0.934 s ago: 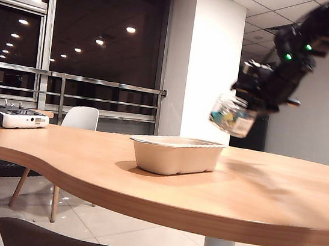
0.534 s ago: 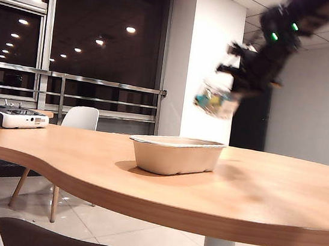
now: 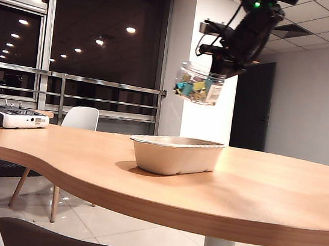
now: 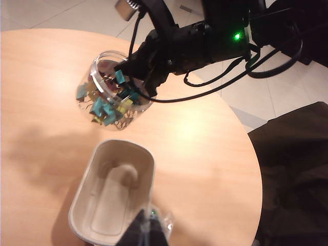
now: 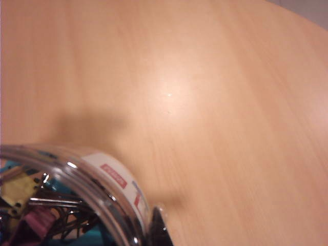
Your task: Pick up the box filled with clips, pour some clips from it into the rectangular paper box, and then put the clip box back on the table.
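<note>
Office meeting room, curved table (image 3: 251,201), grid ceiling (image 3: 311,21), chairs (image 3: 80,118)

The box filled with clips (image 3: 199,84) hangs above the rectangular paper box (image 3: 176,155) on the table (image 3: 264,197).

you see the box filled with clips (image 3: 199,84) as clear glossy plastic, catching highlights, with a white paper-like label. the clips (image 4: 110,107) inside look like painted metal with bare wire handles. the rectangular paper box (image 3: 176,155) reads as matt moulded pulp, faintly rough, beige. the table (image 3: 264,197) is smooth light wood-look laminate with a soft sheen. the right gripper (image 4: 148,69) gripping the jar's rim is matt black.
</note>
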You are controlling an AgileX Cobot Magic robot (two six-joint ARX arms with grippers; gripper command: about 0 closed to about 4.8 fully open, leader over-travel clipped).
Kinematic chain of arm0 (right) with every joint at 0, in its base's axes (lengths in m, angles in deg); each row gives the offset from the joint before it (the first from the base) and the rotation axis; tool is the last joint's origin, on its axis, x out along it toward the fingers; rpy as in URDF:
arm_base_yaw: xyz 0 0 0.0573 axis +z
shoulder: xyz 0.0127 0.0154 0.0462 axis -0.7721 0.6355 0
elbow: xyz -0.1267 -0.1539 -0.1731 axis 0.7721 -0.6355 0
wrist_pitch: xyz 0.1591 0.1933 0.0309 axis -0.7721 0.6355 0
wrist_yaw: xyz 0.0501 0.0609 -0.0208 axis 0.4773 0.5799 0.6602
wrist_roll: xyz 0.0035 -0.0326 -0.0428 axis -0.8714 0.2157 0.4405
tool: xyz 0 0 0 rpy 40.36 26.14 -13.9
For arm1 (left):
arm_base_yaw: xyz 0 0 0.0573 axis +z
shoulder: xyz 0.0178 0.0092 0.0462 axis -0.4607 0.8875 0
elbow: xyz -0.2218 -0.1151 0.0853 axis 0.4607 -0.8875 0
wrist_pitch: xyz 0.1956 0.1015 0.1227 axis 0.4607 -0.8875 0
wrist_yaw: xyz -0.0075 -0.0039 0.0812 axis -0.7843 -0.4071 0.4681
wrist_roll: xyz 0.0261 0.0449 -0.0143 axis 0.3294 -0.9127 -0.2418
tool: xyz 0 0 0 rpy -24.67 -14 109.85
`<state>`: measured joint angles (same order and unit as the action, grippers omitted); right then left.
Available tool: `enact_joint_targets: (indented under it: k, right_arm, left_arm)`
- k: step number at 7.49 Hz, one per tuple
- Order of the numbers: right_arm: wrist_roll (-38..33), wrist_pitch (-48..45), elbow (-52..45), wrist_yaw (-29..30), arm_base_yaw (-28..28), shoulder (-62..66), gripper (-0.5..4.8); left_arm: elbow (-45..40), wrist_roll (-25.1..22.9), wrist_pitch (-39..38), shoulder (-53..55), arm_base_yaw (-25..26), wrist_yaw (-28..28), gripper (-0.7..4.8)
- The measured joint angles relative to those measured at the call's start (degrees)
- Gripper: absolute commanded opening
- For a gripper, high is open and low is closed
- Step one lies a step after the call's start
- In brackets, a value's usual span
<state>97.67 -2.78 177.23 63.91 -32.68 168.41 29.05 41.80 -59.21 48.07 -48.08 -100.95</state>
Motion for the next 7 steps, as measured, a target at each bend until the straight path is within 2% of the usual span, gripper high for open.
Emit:
enact_joint_targets:
  k: [1, 2, 4, 6, 7]
  right_arm:
    - [0.7, 0.3, 0.0, -1.2, 1.5, -0.2, -0.05]
    - [2.7, 4.4, 0.0, -2.1, 2.0, -4.9, -0.05]
    - [2.9, -6.1, -9.4, -2.2, 1.5, -4.6, -0.05]
    - [2.7, -11.0, -12.6, -2.1, 1.5, -4.5, -0.05]
    - [2.7, -17.7, -15.8, -2.0, 1.5, -4.8, -0.05]
  left_arm:
    - [0.0, 0.0, 0.0, 0.0, 0.0, 0.0, -0.06]
    - [0.0, -0.4, 0.2, 0.0, 0.0, 0.0, -0.06]
    - [0.0, -0.4, 0.2, 0.1, 0.0, 0.0, -0.06]
    - [0.0, -0.4, 0.2, 0.1, 0.0, 0.0, -0.06]
    - [0.0, -0.4, 0.2, 0.1, 0.0, 0.0, -0.06]
